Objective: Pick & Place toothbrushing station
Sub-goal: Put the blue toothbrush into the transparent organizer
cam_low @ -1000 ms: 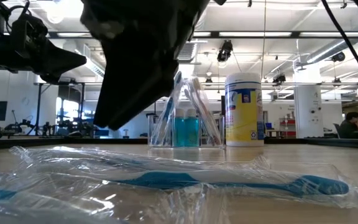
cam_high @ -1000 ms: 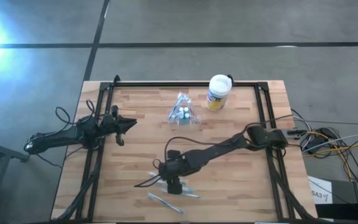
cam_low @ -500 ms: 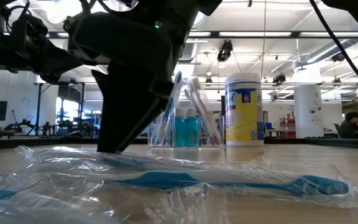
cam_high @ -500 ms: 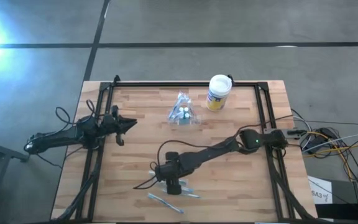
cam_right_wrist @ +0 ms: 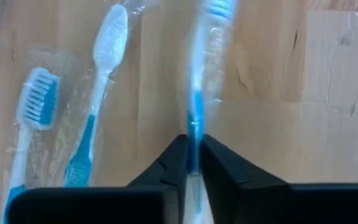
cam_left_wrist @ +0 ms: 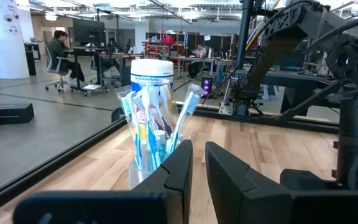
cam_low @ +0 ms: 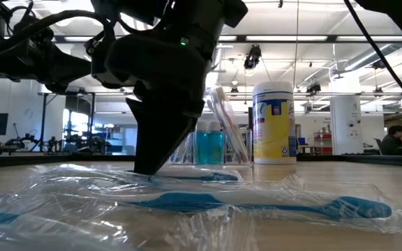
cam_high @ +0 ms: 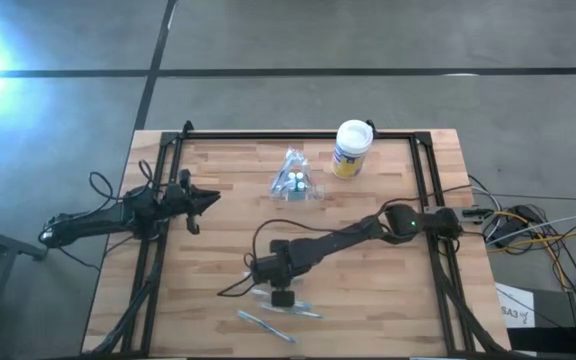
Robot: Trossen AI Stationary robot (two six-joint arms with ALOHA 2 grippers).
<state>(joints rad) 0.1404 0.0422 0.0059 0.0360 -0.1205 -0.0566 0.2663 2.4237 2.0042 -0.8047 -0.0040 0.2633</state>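
The toothbrushing station [cam_high: 293,182] is a clear holder full of toothbrushes. It stands on its base at the table's far middle, and shows in the low view [cam_low: 211,139] and the left wrist view [cam_left_wrist: 157,134]. My right gripper [cam_high: 265,283] points steeply down at the near middle, shut on a plastic-wrapped blue-and-white toothbrush [cam_right_wrist: 197,93]. My left gripper [cam_high: 208,200] waits level and slightly open by the left edge, touching nothing. My right gripper pinches the wrapped toothbrush's blue handle [cam_right_wrist: 195,127] between its two fingers, one on each long side. The fingers come from above, slanting down, and straddle the handle. The toothbrush lies flat on the table [cam_low: 208,176], its head [cam_right_wrist: 216,12] pointing away from the gripper.
A white-lidded, yellow-labelled canister [cam_high: 351,148] stands right of the station. More wrapped toothbrushes lie near the front edge [cam_high: 266,325] [cam_high: 303,311], two of them beside the held one [cam_right_wrist: 36,124] [cam_right_wrist: 98,93]. One lies right before the low camera [cam_low: 257,202]. Black frame rails border the table [cam_high: 298,135].
My right gripper has sunk to the table, tipping a little steeper, and has shut on the wrapped toothbrush, which stays lying on the wood.
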